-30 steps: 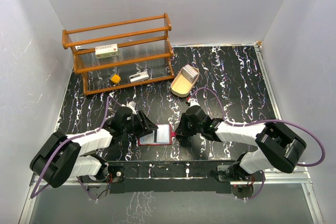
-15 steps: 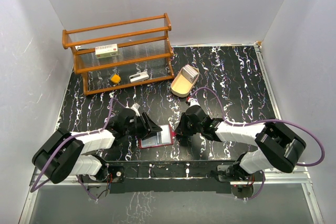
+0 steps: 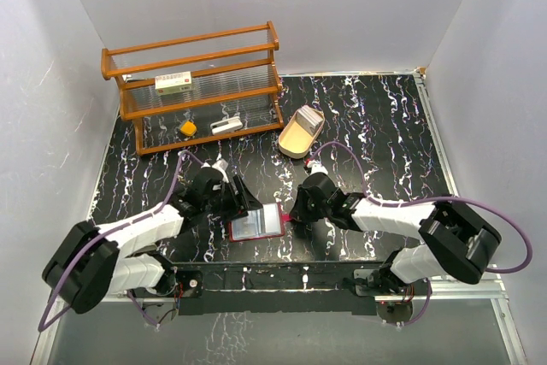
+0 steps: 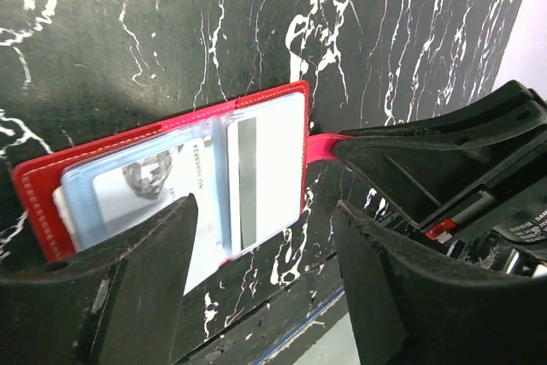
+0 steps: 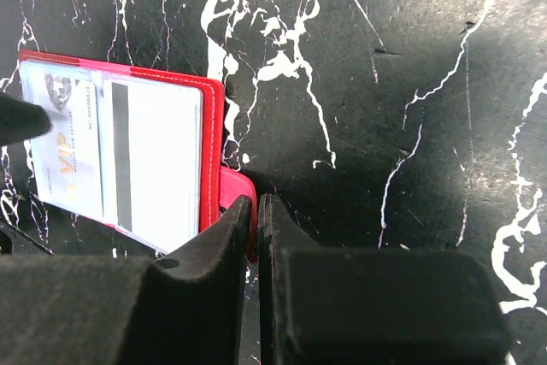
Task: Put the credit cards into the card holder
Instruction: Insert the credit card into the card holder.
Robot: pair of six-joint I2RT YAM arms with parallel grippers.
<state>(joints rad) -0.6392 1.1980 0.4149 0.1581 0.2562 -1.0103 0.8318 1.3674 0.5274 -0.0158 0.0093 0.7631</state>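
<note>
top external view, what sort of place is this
Probably a lab test booth: plain white walls box in a black marbled table, a left arm and right arm are bolted at its near edge, and a wooden rack holds small props.

**Rack, tray and small oddments on a marbled table**

A black table (image 3: 376, 126) veined with white fills the floor of a plain white-walled enclosure (image 3: 342, 6). At its far left stands an orange-brown wooden rack (image 3: 192, 43) with clear ribbed shelves. A white box with a red label (image 3: 173, 83) lies on the rack's middle shelf. Below it, on the bottom level, sit a small yellow object (image 3: 188, 129) and, just to its right, a small white one (image 3: 226, 126). A tan oval tray (image 3: 291, 144) rests on the table near the rack's right end.
</note>
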